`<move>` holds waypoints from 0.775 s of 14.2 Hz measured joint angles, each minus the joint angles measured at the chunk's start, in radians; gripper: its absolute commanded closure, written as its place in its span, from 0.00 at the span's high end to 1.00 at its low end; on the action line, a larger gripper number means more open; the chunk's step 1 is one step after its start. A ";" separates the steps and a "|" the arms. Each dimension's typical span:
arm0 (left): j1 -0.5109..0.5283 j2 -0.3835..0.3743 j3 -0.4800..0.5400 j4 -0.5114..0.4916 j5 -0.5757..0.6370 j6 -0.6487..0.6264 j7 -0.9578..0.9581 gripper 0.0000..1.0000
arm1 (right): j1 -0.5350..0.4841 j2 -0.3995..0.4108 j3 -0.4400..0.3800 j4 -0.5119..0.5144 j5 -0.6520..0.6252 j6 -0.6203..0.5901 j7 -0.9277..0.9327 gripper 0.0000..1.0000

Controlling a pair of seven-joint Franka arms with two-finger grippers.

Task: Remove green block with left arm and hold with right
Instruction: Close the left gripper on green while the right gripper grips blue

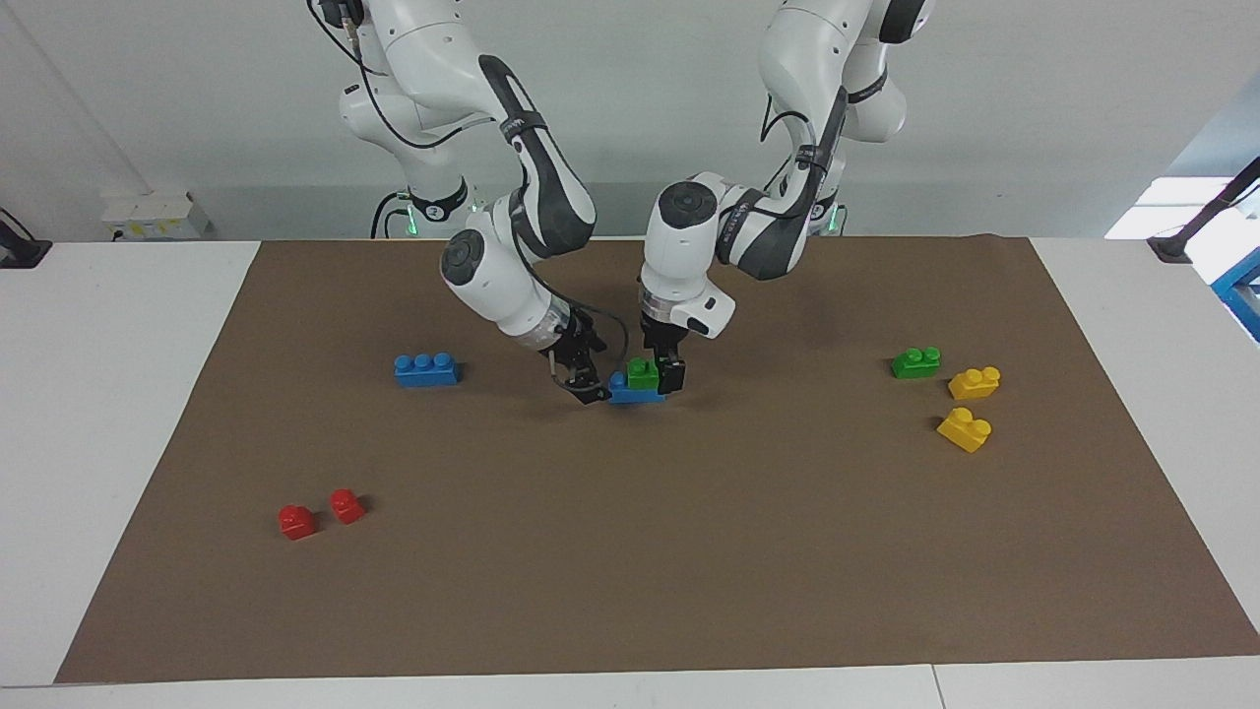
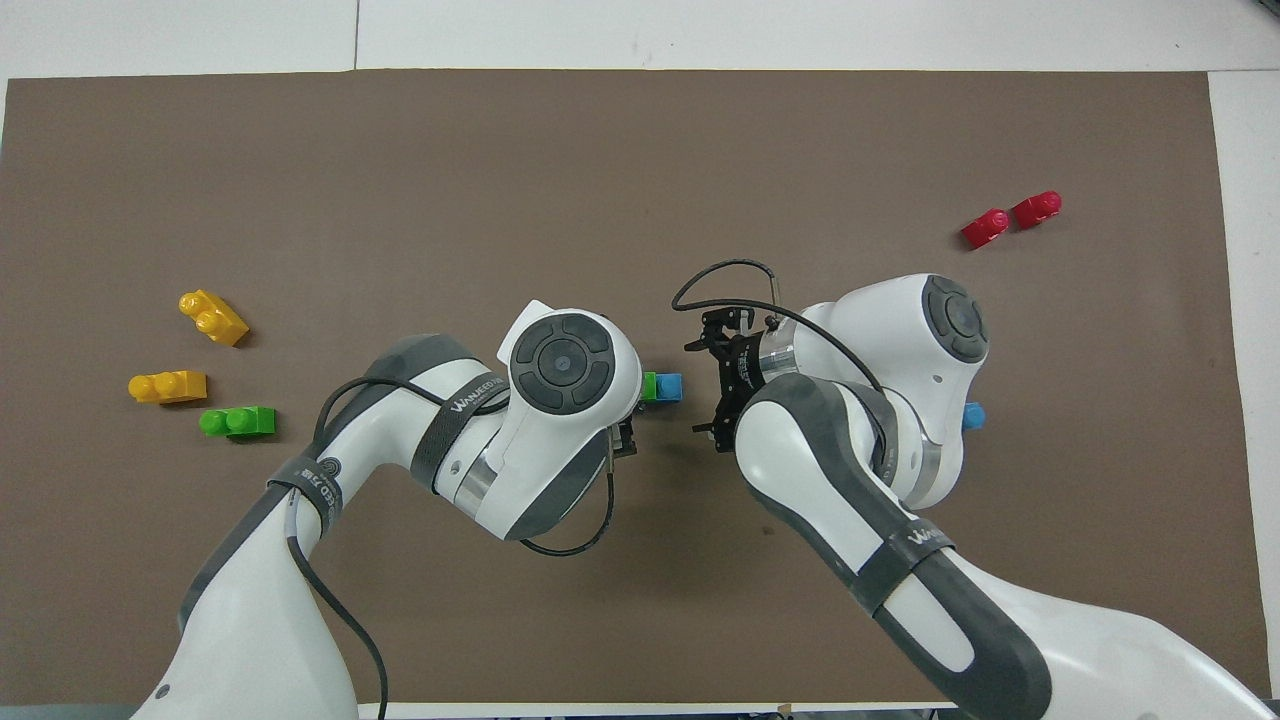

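A green block [image 1: 642, 373] sits stacked on a blue brick [image 1: 635, 395] at the middle of the brown mat; both also show in the overhead view, the green block [image 2: 650, 387] and the blue brick [image 2: 670, 387]. My left gripper [image 1: 661, 378] is down at the green block, right against it. In the overhead view the left hand hides it. My right gripper [image 1: 594, 374] is open, low beside the blue brick's end toward the right arm's side. It also shows in the overhead view [image 2: 697, 387].
A second green brick [image 1: 915, 362] and two yellow bricks [image 1: 974, 382] [image 1: 965, 429] lie toward the left arm's end. Another blue brick [image 1: 425, 369] and two red bricks [image 1: 296, 521] [image 1: 346, 505] lie toward the right arm's end.
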 measured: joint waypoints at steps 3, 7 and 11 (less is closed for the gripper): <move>0.000 0.001 0.000 -0.002 0.000 0.002 -0.004 1.00 | 0.018 0.024 0.000 0.000 0.002 0.041 -0.009 0.99; 0.000 0.001 0.000 -0.009 0.000 0.005 -0.006 1.00 | 0.036 0.047 0.000 0.001 0.002 0.088 -0.009 0.99; 0.000 0.001 0.000 -0.015 0.000 0.016 -0.006 1.00 | 0.050 0.070 0.000 0.007 0.010 0.129 -0.009 0.95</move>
